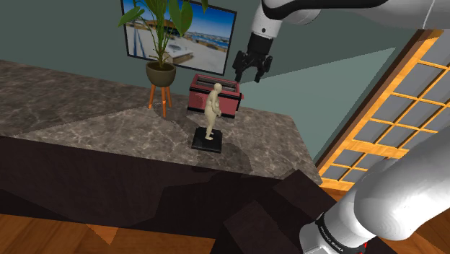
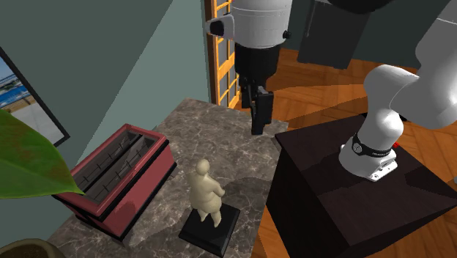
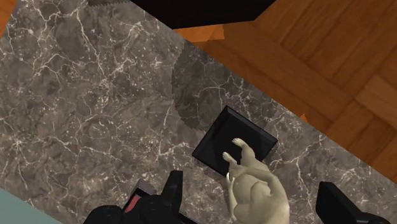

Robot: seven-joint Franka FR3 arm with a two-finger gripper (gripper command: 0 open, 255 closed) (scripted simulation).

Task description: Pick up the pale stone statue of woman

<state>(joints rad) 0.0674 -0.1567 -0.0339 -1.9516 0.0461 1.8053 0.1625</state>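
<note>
A dark veined counter (image 1: pixel 86 108) runs across the middle of the shoulder view, from the left edge to a corner at centre right. The white arm (image 1: pixel 317 11) comes in along the top right of that frame. It bends down at the wrist so that the hand points straight at the counter. Another part of it bulks large at the lower right, above the dark stand (image 1: pixel 259 216).

In the second exterior view the stand (image 2: pixel 351 212) fills the lower right. The arm's last link hangs upright at top centre, over the far end of the counter (image 2: pixel 242 154).

A red box (image 1: pixel 196 97) with an open top sits just behind the statue in the shoulder view, at upper centre. A potted plant (image 1: pixel 160 29) on a stool stands to its left.

The statue (image 1: pixel 212 110) is a pale standing figure, upright on a flat black plinth (image 1: pixel 208 141). It stands at the centre of the shoulder view, near the counter's front edge. In the second exterior view the statue (image 2: pixel 206 192) is at lower centre, with the box (image 2: pixel 121 176) just to its left.

The gripper (image 1: pixel 249 76) hangs in the air above and to the right of the statue in the shoulder view, well apart from it. In the second exterior view the gripper (image 2: pixel 260 121) is above and right of the figure, high over the counter.

The wrist view looks down on the statue (image 3: pixel 254 191). There its torso lies between the two black fingers (image 3: pixel 172 191), neither of which touches it. The fingers are spread wide and grasp nothing.
</note>
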